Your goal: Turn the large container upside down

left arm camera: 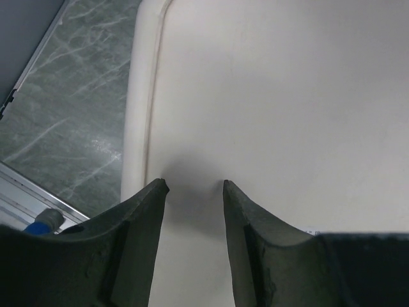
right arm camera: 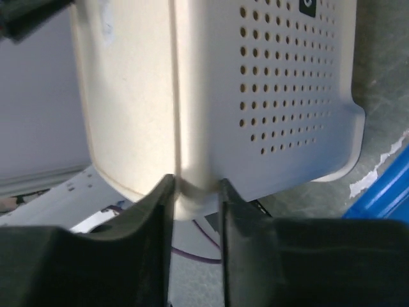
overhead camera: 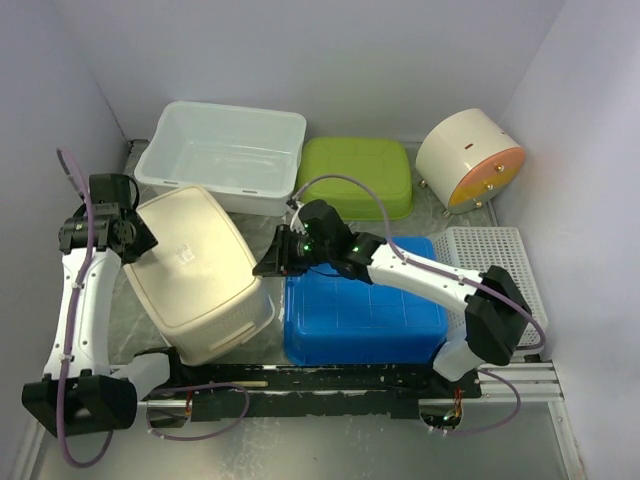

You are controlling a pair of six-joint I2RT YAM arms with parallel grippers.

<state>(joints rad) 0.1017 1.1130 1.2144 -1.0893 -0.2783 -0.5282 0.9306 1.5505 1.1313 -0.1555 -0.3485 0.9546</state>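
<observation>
Right tool (right arm camera: pixel 196 182) narrow, straddling corner of large container (overhead camera: pixel 195 265); clamped or not, cannot tell. Left tool (left arm camera: pixel 192 185) parted, empty, over container base. Container at 9 o'clock on bench (overhead camera: pixel 126 315), base up, tilted, beside blue bin (overhead camera: pixel 360 315). Judged nearly done. Remaining: settle flat, release.

We see a green-grey marbled table (left arm camera: pixel 70 89). At its back stand a clear tub (overhead camera: pixel 225 160), a green container (overhead camera: pixel 358 175) turned base up, and a round cream drum (overhead camera: pixel 465 155) lying on its side. A white perforated tray (overhead camera: pixel 490 250) lies on the right, with a blue bin (overhead camera: pixel 360 315) base up just beside it. The large cream container (overhead camera: pixel 195 265) sits on the left, base up and perhaps slightly tilted.
</observation>
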